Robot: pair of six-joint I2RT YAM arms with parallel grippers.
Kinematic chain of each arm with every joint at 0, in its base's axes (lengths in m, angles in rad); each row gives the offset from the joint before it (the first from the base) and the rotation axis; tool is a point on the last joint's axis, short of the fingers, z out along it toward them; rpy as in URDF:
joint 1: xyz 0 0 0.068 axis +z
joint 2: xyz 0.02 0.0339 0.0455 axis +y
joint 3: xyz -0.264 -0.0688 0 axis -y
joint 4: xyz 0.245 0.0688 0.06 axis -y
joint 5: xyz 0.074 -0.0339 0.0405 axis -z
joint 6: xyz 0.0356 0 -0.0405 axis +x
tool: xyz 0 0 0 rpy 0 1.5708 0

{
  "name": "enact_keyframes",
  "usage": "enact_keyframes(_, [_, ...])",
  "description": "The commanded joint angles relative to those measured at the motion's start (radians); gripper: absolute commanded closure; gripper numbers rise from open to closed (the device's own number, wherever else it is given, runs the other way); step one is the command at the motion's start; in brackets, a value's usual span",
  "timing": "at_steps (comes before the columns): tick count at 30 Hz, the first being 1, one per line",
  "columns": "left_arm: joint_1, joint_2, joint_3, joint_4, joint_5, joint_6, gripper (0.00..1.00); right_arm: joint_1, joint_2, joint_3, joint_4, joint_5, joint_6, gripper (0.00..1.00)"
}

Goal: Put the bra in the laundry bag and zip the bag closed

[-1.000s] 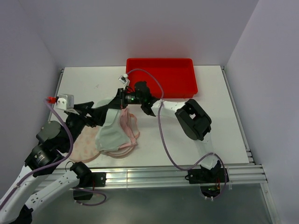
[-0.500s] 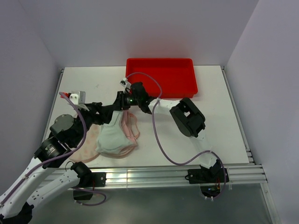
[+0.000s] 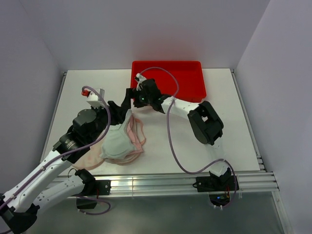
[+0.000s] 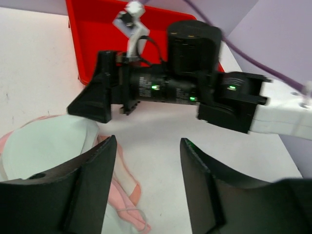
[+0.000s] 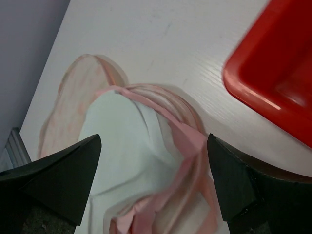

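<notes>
1. My right end effector [image 5: 153,139] is spread wide and holds nothing. The bra [image 5: 122,141] lies on the table [image 5: 161,39] directly beneath it, mint cup up, with the pink straps [image 5: 181,130] bunched under one finger.
2. My left end effector [image 4: 147,141] is also parted and empty. It points at the body of the right end effector, which hangs close in front of it. The bra sits below it, off toward the finger on the left of its wrist view.
3. The laundry bag [image 5: 73,105] lies flat under the bra, so only its patterned edge shows past the cup, on the far side from the right end effector. I cannot see the zip or tell whether the mouth is open.
4. Collision is my main worry. The two end effectors are nearly nose to nose, so any inward move by one could strike the other.
5. A deep pinch straight down could catch the bag fabric along with the cup and lift both together.
6. A grip on a strap alone would let the cup dangle and drag the bag across the table.
7. The red tray [image 5: 253,80] sits just beyond the right end effector, and a wide swing could clip its rim.
</notes>
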Motion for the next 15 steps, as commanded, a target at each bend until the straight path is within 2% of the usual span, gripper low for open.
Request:
enact_keyframes(1, [0.041, 0.051, 0.024, 0.077, 0.052, -0.035, 0.41, -0.041, -0.165, -0.093, 0.029, 0.062, 0.015, 0.04])
enact_keyframes(5, [0.183, 0.125, 0.030, 0.115, 0.218, -0.076, 0.44, -0.058, -0.268, -0.277, 0.080, 0.076, 0.055, 0.03])
enact_keyframes(7, [0.245, 0.145, 0.035, 0.098, 0.260, -0.102, 0.46, -0.057, -0.350, -0.362, 0.136, 0.078, 0.098, 0.04])
enact_keyframes(8, [0.305, 0.159, 0.035, 0.083, 0.272, -0.108, 0.47, -0.055, -0.383, -0.461, 0.159, 0.079, 0.112, 0.04])
enact_keyframes(10, [0.365, 0.165, 0.027, 0.020, 0.283, -0.113, 0.50, -0.037, -0.481, -0.554, 0.210, 0.110, 0.131, 0.08])
enact_keyframes(11, [0.433, 0.163, 0.007, 0.000, 0.284, -0.111, 0.51, -0.017, -0.516, -0.633, 0.219, 0.121, 0.133, 0.10])
enact_keyframes(13, [0.509, 0.157, -0.022, -0.064, 0.307, -0.113, 0.57, 0.003, -0.601, -0.709, 0.236, 0.124, 0.139, 0.18])
enact_keyframes(14, [0.622, 0.150, -0.054, -0.081, 0.351, -0.111, 0.59, 0.014, -0.630, -0.779, 0.244, 0.122, 0.141, 0.19])
enact_keyframes(15, [0.685, 0.150, -0.068, -0.095, 0.438, -0.102, 0.60, 0.031, -0.680, -0.810, 0.252, 0.121, 0.141, 0.23])
